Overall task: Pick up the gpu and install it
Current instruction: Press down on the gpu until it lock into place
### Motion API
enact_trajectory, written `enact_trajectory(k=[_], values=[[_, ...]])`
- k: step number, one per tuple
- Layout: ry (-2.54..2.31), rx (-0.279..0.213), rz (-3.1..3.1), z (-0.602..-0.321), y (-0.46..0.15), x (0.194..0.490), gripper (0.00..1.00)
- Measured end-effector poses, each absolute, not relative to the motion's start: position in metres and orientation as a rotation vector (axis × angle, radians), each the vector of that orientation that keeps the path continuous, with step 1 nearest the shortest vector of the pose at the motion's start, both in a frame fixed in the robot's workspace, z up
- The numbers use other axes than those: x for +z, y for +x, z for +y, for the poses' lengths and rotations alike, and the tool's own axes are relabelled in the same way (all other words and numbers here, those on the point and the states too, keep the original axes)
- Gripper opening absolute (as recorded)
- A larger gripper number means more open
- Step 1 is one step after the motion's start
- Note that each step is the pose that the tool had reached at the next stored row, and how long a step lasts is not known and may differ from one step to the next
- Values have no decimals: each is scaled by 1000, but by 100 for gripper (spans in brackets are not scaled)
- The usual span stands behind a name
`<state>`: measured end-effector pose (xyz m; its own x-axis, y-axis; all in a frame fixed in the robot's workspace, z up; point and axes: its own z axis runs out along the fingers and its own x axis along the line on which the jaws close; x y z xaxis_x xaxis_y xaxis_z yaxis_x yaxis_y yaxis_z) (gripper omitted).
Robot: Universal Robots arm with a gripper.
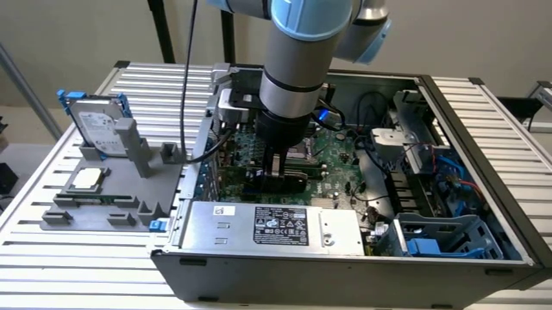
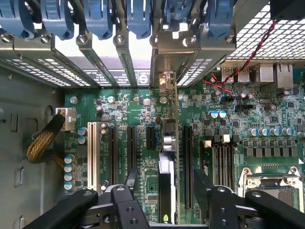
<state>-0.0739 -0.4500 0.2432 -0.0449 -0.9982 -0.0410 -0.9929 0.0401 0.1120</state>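
The gpu [image 2: 166, 157] stands on edge in a long slot of the green motherboard [image 2: 124, 109], its silver bracket [image 2: 164, 62] against the slotted rear wall of the case. My gripper [image 2: 166, 188] is open right over the card. Its black fingers [image 2: 129, 183] sit on either side of the card's top edge with a gap on each side, and nothing is held. In the exterior view the arm reaches straight down into the open computer case [image 1: 483, 129], with the gripper [image 1: 278, 166] just above the dark gpu [image 1: 280, 184].
A silver power supply [image 1: 267, 226] fills the case's near side and a blue drive cage [image 1: 440, 242] sits at the exterior view's right. Outside the case, a grey fixture [image 1: 95, 216] holds a hard drive [image 1: 97, 126], a processor [image 1: 89, 179] and a memory stick [image 1: 90, 198]. Blue slot latches [image 2: 95, 19] line the rear wall.
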Motion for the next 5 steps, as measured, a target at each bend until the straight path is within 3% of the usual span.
enact_trajectory(k=[5], values=[[2137, -169, -2230, -450, -74, 243, 58]])
